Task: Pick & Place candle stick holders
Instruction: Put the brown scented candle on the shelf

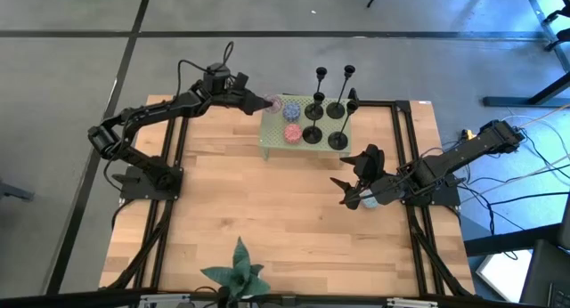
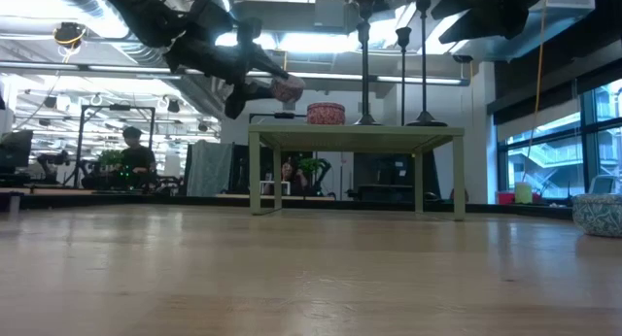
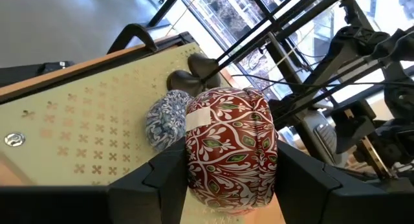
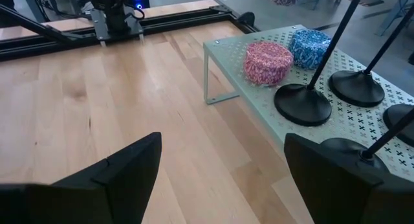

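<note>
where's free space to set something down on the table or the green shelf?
Open wood between the green shelf and the plant, left of the right gripper. Shelf is crowded: candle stick holders fill its right side, patterned tins and the left gripper its left.

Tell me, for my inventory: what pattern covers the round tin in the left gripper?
Red with white leafy scrollwork on the tin; clearest in the left wrist view.

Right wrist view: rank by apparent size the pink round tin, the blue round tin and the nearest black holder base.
1. Nearest black holder base, but it sits closest to the camera
2. Pink round tin
3. Blue round tin, partly hidden
</note>
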Available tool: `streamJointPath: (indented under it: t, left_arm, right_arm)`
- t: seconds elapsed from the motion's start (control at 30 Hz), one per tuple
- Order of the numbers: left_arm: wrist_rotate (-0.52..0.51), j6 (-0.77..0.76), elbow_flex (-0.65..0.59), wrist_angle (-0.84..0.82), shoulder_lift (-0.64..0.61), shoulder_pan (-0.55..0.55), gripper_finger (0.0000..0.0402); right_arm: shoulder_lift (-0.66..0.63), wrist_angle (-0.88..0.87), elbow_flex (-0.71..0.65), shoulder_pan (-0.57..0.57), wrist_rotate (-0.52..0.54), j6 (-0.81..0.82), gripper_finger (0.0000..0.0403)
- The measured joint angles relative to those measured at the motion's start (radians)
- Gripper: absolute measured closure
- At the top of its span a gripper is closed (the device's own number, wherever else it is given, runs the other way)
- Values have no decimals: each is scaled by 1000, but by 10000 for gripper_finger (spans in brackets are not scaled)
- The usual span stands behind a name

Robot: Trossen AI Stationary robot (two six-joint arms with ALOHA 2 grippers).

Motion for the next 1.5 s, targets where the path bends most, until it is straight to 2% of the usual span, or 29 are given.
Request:
streamJointPath:
  t: [0.57,0.73,1.03,1.17,1.23,1.33,1.5]
  left_arm:
    - [-2,79,2,-51,0,-1,213]
    - [-59,57,2,-108,0,-3,215]
    - [102,58,29,-61,-95,37,215]
    - [110,118,31,-183,-153,67,215]
    - [95,171,31,-276,-163,79,215]
    - [-12,231,30,-396,-159,85,215]
    - [-68,275,29,-375,-153,86,215]
  right_arm:
    - [0,0,0,0,0,-1,75]
    - [0,0,0,0,0,0,75]
    - [0,0,0,0,-18,1,75]
    - [0,-1,0,0,-50,2,75]
    - [0,0,0,0,-50,2,75]
    - [0,0,0,0,-50,3,75]
    - [0,0,0,0,-50,3,75]
